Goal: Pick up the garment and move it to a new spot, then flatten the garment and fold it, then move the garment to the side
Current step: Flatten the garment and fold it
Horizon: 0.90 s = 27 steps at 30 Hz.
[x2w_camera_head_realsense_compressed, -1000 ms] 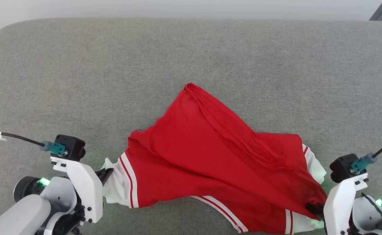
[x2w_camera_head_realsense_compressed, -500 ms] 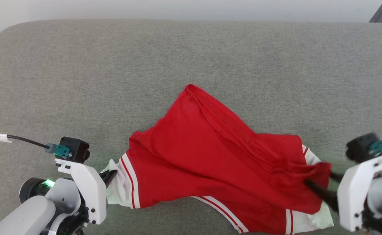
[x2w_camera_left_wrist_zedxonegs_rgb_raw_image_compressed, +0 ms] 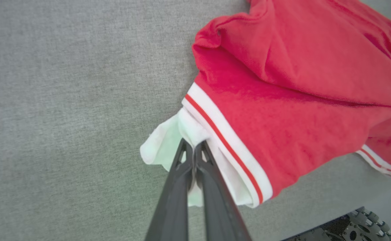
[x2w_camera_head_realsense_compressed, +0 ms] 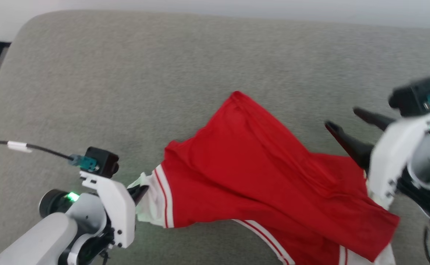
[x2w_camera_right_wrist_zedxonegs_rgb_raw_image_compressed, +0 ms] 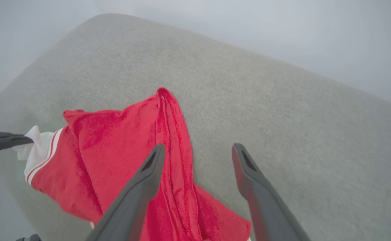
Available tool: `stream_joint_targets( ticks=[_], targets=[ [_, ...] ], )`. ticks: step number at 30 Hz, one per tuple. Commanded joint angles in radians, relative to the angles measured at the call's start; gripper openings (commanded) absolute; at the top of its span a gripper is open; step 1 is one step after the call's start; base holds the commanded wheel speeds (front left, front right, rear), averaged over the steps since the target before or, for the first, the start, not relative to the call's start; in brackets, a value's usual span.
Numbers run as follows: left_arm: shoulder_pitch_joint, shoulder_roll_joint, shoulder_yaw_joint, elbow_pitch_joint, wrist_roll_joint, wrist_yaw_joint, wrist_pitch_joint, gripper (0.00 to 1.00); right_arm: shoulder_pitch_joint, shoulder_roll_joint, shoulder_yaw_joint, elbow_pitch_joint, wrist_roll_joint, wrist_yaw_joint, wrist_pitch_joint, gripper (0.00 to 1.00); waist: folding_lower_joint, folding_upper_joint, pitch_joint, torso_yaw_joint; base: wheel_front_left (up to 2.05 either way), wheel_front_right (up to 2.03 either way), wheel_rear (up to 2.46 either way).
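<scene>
The red garment point(x2w_camera_head_realsense_compressed: 259, 176) lies rumpled on the grey cushioned surface point(x2w_camera_head_realsense_compressed: 163, 73), white sleeve ends with red stripe bands at its left and lower right. My left gripper point(x2w_camera_head_realsense_compressed: 140, 191) is shut on the white left sleeve end point(x2w_camera_left_wrist_zedxonegs_rgb_raw_image_compressed: 168, 140), its dark fingers point(x2w_camera_left_wrist_zedxonegs_rgb_raw_image_compressed: 182, 174) pressed together on the cloth. My right gripper point(x2w_camera_head_realsense_compressed: 341, 119) hangs open above the garment's right side, holding nothing. In the right wrist view the spread fingers point(x2w_camera_right_wrist_zedxonegs_rgb_raw_image_compressed: 148, 174) frame the garment point(x2w_camera_right_wrist_zedxonegs_rgb_raw_image_compressed: 115, 157) and bare cushion; the left gripper's fingers point(x2w_camera_right_wrist_zedxonegs_rgb_raw_image_compressed: 1, 140) pinch the sleeve at the left edge.
The grey cushion point(x2w_camera_right_wrist_zedxonegs_rgb_raw_image_compressed: 282, 117) stretches wide behind and to both sides of the garment, with a rounded far-left corner point(x2w_camera_head_realsense_compressed: 34, 22). A pale wall runs behind it. A black cable point(x2w_camera_head_realsense_compressed: 34, 147) trails from the left wrist.
My right gripper let go of the garment's red right edge, opened and rose up and away. The released cloth dropped flat. The head camera shifted, moving the whole picture.
</scene>
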Motion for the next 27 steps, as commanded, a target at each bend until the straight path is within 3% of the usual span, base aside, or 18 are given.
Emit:
stream_joint_targets(
  ticks=[1, 9, 20, 27],
  targets=[
    [-0.018, -0.009, -0.005, 0.003, 0.008, -0.006, 0.004, 0.0, -0.03, 0.007, 0.014, 0.028, 0.001, 0.0, -0.018, 1.0, 0.0, 0.0, 0.014, 0.025, 0.0, 0.0, 0.0],
    [-0.096, -0.082, -0.045, 0.044, 0.038, -0.054, 0.018, 0.0, -0.25, -0.004, 0.174, 0.31, 0.032, 0.0, -0.107, 1.0, 0.0, 0.0, 0.051, 0.13, 0.0, 0.0, 0.0],
    [-0.179, -0.18, -0.086, 0.128, 0.054, -0.124, 0.005, 0.0, -0.469, -0.025, 0.393, 0.697, 0.083, 0.0, -0.107, 1.0, 0.0, 0.0, 0.104, 0.248, 0.0, 0.0, 0.0],
    [-0.206, -0.221, -0.097, 0.191, 0.054, -0.157, -0.013, 0.0, -0.503, -0.002, 0.559, 0.907, 0.14, 0.0, -0.069, 1.0, 0.0, 0.0, 0.127, 0.287, 0.0, 0.0, 0.0]
  ],
)
